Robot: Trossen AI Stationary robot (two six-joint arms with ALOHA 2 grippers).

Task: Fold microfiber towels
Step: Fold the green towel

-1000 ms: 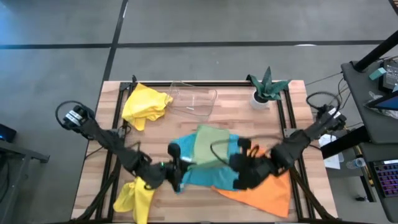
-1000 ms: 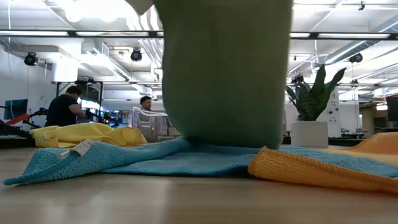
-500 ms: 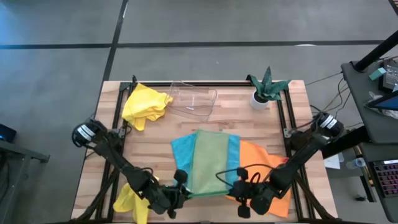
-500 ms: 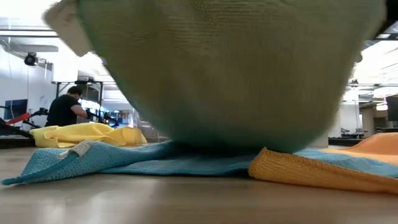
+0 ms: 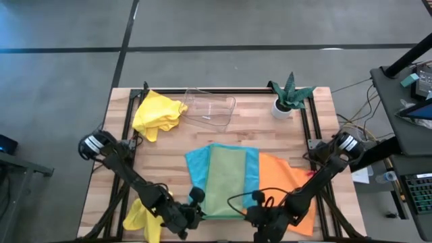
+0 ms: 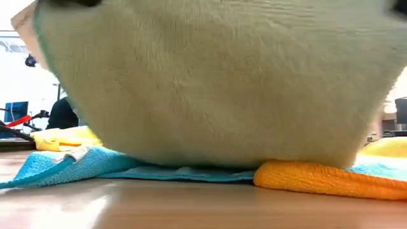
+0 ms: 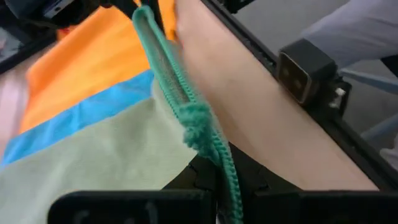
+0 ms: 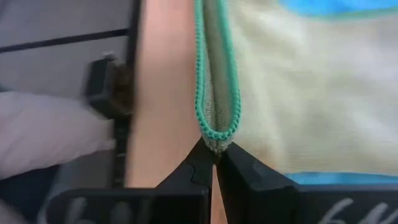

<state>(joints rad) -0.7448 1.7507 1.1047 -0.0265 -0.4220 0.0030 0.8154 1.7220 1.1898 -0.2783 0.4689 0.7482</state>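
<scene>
Two grippers, one green towel, near table edge

Green towel [image 5: 225, 179]: spread over the blue towel [image 5: 196, 164] and beside the orange towel [image 5: 283, 179], mid-table. Left gripper [image 5: 194, 212] and right gripper [image 5: 260, 214] each pinch a near corner, fingers closed on the stitched hem [image 8: 214, 93]. Yellow towels: one [image 5: 157, 112] at the far left, one [image 5: 143, 217] at the near left. To fold well, both corners should travel level and together, with the hem kept taut.
</scene>
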